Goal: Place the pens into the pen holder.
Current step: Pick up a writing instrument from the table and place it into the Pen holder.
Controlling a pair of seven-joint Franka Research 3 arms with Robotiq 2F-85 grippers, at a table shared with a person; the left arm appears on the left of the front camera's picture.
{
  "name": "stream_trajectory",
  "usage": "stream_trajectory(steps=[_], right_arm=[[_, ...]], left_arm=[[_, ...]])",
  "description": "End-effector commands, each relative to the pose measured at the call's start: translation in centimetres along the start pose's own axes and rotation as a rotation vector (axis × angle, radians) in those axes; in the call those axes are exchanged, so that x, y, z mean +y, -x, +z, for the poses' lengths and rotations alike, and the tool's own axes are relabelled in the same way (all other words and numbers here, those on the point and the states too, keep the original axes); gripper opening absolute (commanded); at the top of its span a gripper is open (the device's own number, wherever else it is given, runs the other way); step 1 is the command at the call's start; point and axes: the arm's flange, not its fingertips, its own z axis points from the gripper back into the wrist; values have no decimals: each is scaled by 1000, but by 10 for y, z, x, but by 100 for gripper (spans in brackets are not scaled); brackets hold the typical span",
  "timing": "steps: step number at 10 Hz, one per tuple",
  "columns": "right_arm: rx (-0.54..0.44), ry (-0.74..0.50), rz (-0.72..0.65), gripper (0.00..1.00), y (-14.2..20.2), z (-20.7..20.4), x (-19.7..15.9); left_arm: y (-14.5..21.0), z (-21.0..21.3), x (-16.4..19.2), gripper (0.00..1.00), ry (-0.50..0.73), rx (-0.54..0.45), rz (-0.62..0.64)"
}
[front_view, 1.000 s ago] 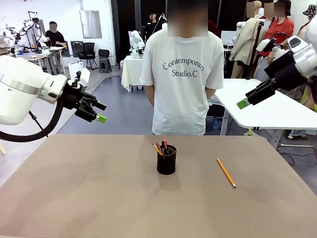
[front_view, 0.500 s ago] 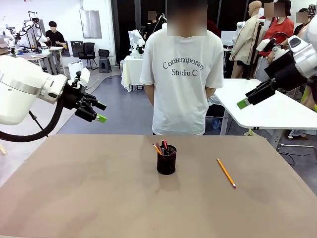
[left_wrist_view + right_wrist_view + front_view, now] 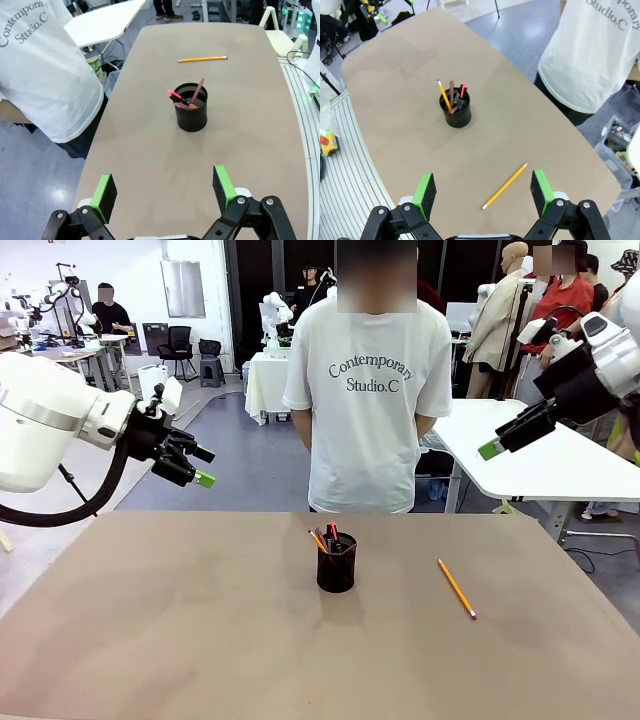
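Since the loose yellow pencil point(image 3: 457, 588), flat on the table point(image 3: 180, 640) well apart from the mesh pen holder point(image 3: 336, 565) on the robot's right, looks light, thin and stiff, pinch it mid-shaft; left gripper point(image 3: 204, 466) and right gripper point(image 3: 497, 443) hover high at the sides, jaws wide, empty.

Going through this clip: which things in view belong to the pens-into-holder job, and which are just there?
Belongs to the job:
- black mesh pen holder
- several pens already standing in it
- yellow pencil lying loose on the brown table

Just there:
- person in a white T-shirt, standing at the far edge
- white table behind
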Motion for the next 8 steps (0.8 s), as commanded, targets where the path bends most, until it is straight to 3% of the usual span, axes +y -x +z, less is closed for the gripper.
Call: stream_trajectory(steps=[1, 4, 8], right_arm=[[0, 0, 0, 100, 0, 0, 0], [231, 257, -230, 100, -28, -35, 8], [489, 414, -404, 100, -34, -74, 12]], left_arm=[[-1, 0, 1, 100, 7, -3, -3], [-1, 0, 1, 100, 7, -3, -3], [-1, 0, 1, 100, 7, -3, -3]])
